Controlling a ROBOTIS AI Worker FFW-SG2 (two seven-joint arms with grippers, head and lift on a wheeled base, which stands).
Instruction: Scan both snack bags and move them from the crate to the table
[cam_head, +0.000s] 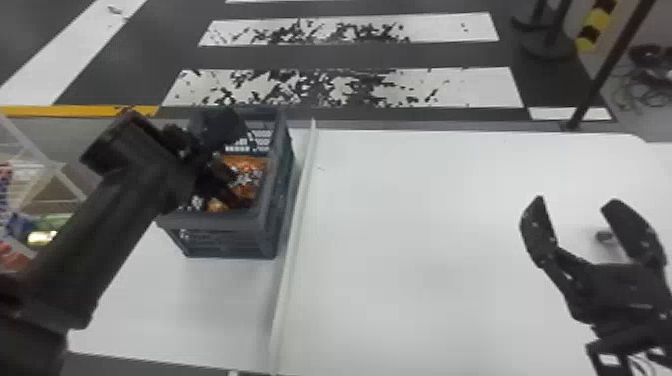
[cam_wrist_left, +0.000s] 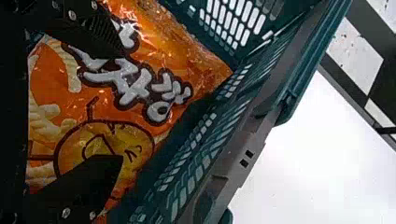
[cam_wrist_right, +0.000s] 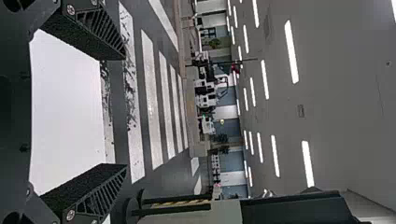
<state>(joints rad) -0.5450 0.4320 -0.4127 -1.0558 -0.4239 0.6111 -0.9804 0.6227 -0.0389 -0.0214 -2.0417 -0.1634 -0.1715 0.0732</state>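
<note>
Nearest the head camera, the left arm (cam_head: 107, 225) is slanting over the near left side of the crate (cam_head: 220, 220) and covering part of its inside. The left end effector (cam_head: 237, 187) is sitting within the crate, over an orange snack bag (cam_head: 250, 162). Whether a second bag is lying with it, I cannot tell. Right of the crate, the right end effector (cam_head: 575, 201) is hanging released over the white worktop (cam_head: 425, 250).

On the left wrist view, the left fingers are standing apart across the bag's face, seemingly grasping nothing. One corner is lying close to the slatted wall (cam_wrist_left: 180, 182), so the bag's width could be causing a snag during lifting; slick film could be slipping from a shallow pinch. White lettering and a yellow cartoon face are adding detail that the head view is leaving vague. The code may be facing down, spoiling a scan.

On the right wrist view, parted fingers are framing the worktop, and ceiling lights (cam_wrist_right: 291, 51) are showing beyond.
</note>
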